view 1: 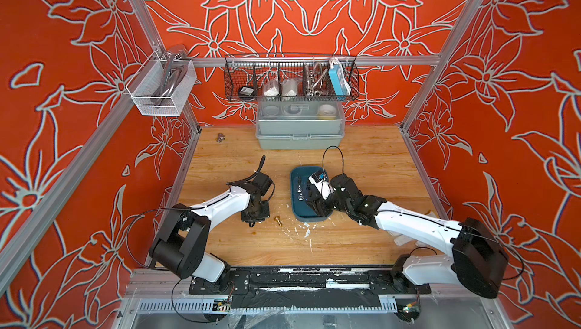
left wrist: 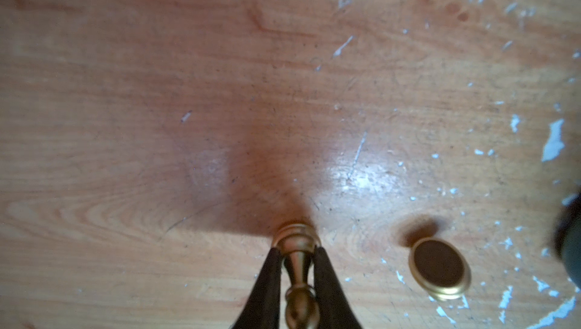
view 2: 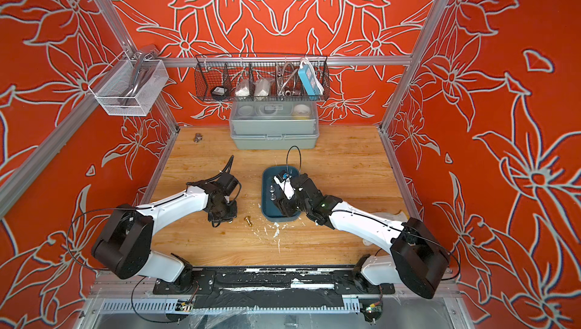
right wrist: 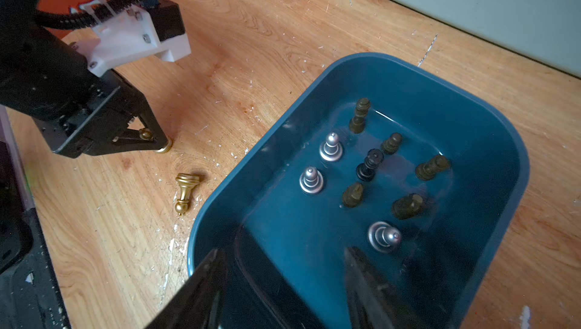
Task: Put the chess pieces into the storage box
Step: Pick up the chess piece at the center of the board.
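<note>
We are gripping one chess piece [left wrist: 295, 236], apparently base-down on the table [right wrist: 283, 13], in our left gripper [left wrist: 295, 250]. A second chess piece [right wrist: 184, 194] is lying just beside that gripper, toward the storage box [right wrist: 440, 104]. Our right gripper [right wrist: 284, 250] is hanging over the box, the other chess pieces [right wrist: 330, 148] sitting inside ahead of it.

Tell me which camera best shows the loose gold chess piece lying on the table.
The right wrist view: the loose gold piece shows in full profile, on its side beside the storage box. The left wrist view shows only its dark underside, end-on. In both top views it is a tiny gold speck.
</note>
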